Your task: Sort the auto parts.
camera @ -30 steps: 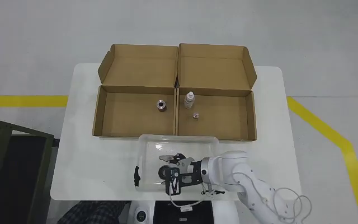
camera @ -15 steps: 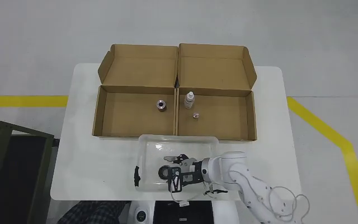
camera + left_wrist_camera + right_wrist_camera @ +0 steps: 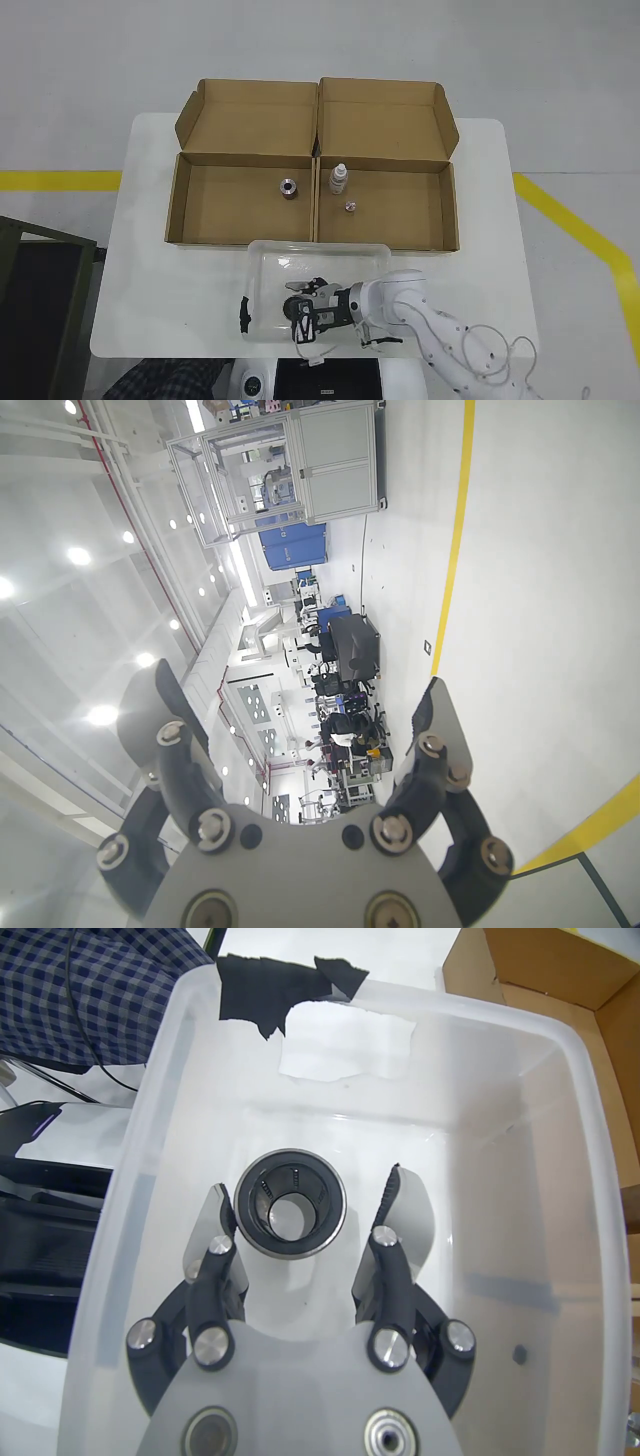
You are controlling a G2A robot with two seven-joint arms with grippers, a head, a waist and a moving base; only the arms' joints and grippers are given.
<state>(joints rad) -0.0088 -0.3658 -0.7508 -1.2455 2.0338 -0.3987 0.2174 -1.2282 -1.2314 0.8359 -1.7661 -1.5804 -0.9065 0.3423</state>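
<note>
Sorting is partly done: three small parts (image 3: 287,187) already lie in brown cardboard boxes (image 3: 200,215) beyond your right tool (image 3: 307,1185), which stands wide and empty around the black cylindrical metal bearing (image 3: 290,1213), seemingly the last in the clear plastic bin (image 3: 575,1058).

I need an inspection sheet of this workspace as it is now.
Surface: white table under left box, right box and clear bin.
Job's things: bearing in the bin; metal sleeve in left box; white bottle and small metal piece in right box.
Clutter: black tape on the bin.
Tools: right tool open astride the bearing, left tool open, facing the room.
Cables: thin black cable beside the bin.
Surroundings: yellow floor line, dark cart.
</note>
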